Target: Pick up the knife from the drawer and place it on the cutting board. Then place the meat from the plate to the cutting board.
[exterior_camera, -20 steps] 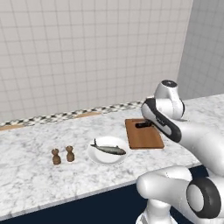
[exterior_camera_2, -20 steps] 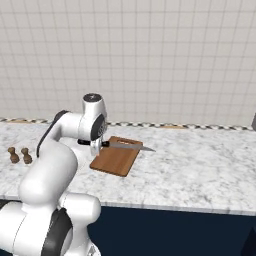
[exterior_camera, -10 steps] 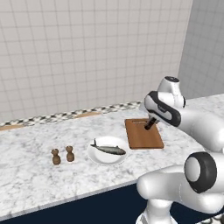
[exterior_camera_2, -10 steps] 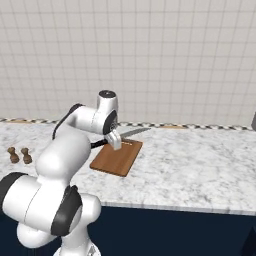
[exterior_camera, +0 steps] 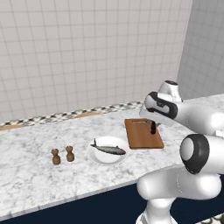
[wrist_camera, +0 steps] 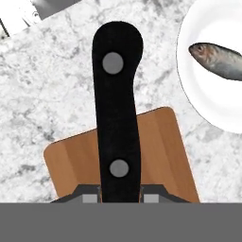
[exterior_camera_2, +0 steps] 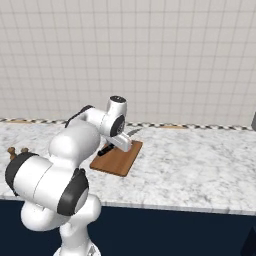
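Well, over that last second the gripper stayed high over the back part of the board, shifting only slightly to the right while it turned the knife. The jaws were clamped narrow on the knife [wrist_camera: 118, 118] throughout, so the carry looked all but done. To my eye, the only job left on this leg was to lower it and let go.

Reading the counter [exterior_camera: 26, 175] from the left, the two shakers [exterior_camera: 62, 155] hadn't budged, standing side by side well clear of the action. Next along, the plate [exterior_camera: 107, 150] sat towards the counter's front edge with the fish [exterior_camera: 108, 149] lying flat across it, untouched. That half of the task hadn't begun.

Just right of the plate lay the board [exterior_camera: 142, 139], bare and reddish-brown. The gripper hung over its far right part, and whether the knife was touching the wood I couldn't tell.

As for the knife itself, the hand view showed a black handle with two grey rivets. It was gripped at its near end and reached out past the board's edge over the marble. From the right base view, the silver blade poked out beyond the board's far edge, tilted upward.
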Controlling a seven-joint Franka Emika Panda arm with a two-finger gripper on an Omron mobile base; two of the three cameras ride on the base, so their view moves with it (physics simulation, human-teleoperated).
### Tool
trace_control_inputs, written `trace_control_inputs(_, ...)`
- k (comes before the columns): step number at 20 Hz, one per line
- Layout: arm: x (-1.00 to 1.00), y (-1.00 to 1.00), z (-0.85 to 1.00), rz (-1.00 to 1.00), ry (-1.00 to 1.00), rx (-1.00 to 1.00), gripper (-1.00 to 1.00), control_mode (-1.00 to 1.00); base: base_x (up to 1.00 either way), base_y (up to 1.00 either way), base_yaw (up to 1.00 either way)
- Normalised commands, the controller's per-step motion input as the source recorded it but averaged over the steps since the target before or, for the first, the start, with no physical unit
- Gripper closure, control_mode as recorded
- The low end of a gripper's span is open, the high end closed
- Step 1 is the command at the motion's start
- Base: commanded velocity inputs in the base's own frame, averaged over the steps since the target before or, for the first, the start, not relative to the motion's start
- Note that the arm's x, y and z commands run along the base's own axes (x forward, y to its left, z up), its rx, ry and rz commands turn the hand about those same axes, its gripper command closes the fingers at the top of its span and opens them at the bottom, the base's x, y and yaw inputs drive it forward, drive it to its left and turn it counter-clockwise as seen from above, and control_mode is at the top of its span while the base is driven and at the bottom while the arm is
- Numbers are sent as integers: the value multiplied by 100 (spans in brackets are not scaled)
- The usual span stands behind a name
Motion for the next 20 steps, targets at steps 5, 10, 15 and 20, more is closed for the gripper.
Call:
trace_control_inputs(5, 4, -13, -35, 13, -1, 0, 100, -100, 0, 0, 0)
trace_control_inputs(10, 14, -32, -36, 20, 0, -4, 100, -100, 0, 0, 0)
trace_control_inputs(15, 23, -8, -34, 19, -3, -7, 100, -100, 0, 0, 0)
trace_control_inputs(20, 14, 0, -25, 3, -5, -1, 100, -100, 0, 0, 0)
